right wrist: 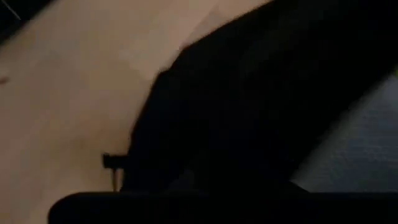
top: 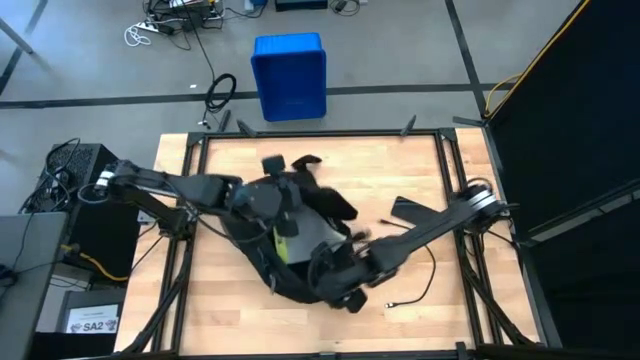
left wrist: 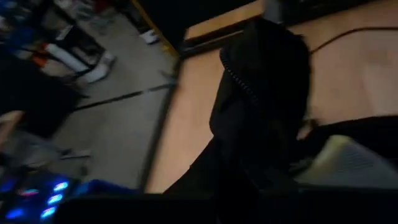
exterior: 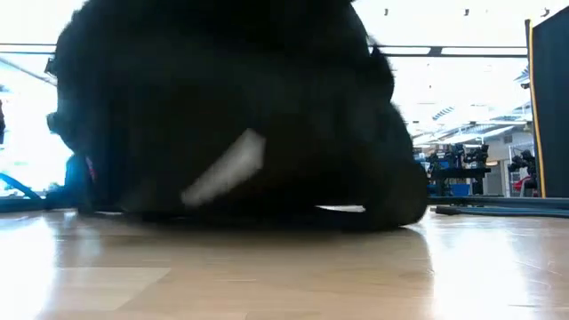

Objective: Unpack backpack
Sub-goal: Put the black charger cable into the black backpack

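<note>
Backpack [top: 300, 240] of black fabric, large and rumpled, lies near the middle of the light wooden desk [top: 420, 180], spreading from centre toward six o'clock in the high view. Its top side gapes, and a yellow-green item [top: 283, 243] shows inside the opening; what it is cannot be told. In the low view the bag fills most of the picture as a dark mound resting on the wood, with a pale reflective strip [exterior: 227, 166] slanting across its side.

Left gripper [top: 268, 200] sits at the bag's ten o'clock edge, its fingers drawn together against the dark fabric; whether they pinch any of it cannot be seen. Right gripper [top: 345, 268] is at the bag's five o'clock edge, its fingers likewise together and buried in black cloth, with no clear hold visible.

A flat black piece [top: 412, 210] lies on the desk at three o'clock, beside the right arm, and a thin black cable [top: 420, 285] curls at five o'clock. Beyond the desk at twelve o'clock, a blue plastic bin [top: 289, 76] stands on the grey floor; nothing can be made out inside it.
</note>
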